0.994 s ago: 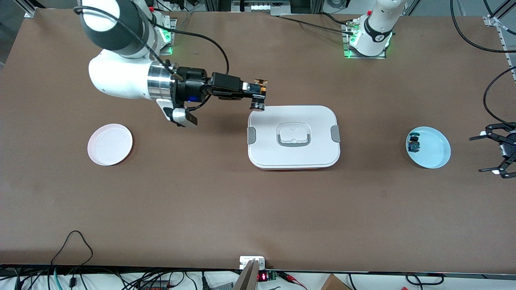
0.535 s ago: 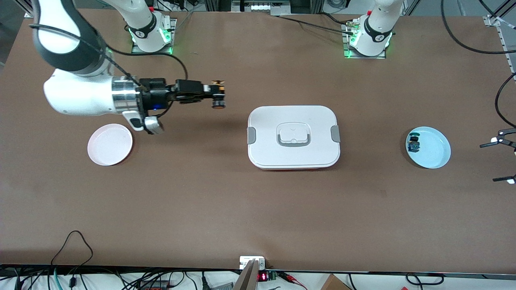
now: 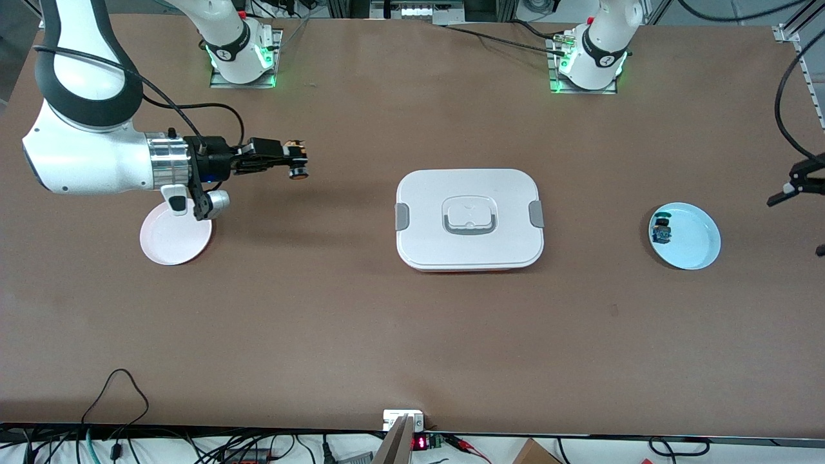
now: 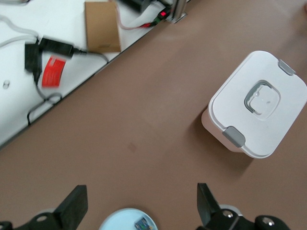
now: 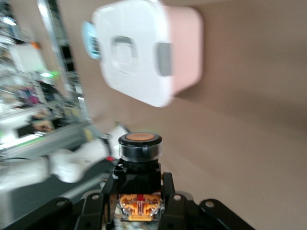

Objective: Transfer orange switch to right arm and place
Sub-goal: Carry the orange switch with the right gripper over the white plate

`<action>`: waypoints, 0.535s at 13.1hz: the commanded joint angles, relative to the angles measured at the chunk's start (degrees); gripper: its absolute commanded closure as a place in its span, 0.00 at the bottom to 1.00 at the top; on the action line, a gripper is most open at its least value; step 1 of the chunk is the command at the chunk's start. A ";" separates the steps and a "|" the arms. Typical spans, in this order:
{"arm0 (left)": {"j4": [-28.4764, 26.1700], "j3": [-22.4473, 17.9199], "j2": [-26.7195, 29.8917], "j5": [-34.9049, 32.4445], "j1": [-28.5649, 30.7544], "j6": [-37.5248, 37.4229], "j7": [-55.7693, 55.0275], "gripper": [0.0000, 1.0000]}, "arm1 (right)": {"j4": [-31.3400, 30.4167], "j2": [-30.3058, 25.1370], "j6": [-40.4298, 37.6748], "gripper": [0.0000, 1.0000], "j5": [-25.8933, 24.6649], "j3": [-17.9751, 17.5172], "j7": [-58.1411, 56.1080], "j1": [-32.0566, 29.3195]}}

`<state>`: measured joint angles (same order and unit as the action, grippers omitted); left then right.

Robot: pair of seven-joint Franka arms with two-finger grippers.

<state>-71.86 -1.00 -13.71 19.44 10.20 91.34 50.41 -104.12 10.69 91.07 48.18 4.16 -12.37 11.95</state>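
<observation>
A big brown table (image 3: 361,322) holds a white box (image 3: 469,219) and two plates. The orange switch (image 3: 298,171) looks small, hard and light, best held by its black body. The right hand (image 3: 293,161) pinches it tight, up over bare table between the box and the pink plate (image 3: 175,240). The left hand (image 4: 139,211) moves, spread wide, over the blue plate (image 3: 693,241).
</observation>
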 commanded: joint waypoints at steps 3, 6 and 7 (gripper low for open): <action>-17.07 -0.49 13.25 -10.19 -5.36 4.55 -27.40 0.00 | -0.91 -1.28 -0.37 0.90 -21.60 -0.38 -9.78 -1.93; -23.40 -0.14 16.42 -17.91 -8.86 4.72 -40.35 0.00 | -1.08 -0.76 1.73 0.90 -32.86 -0.46 -9.96 -1.67; -25.94 0.47 16.87 -21.07 -9.23 6.46 -42.04 0.00 | -1.61 -0.58 2.79 0.87 -36.28 -0.46 -10.04 -1.58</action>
<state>-91.22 -0.83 0.08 3.44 2.81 94.43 13.39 -104.30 10.79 91.98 16.82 4.23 -21.26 10.46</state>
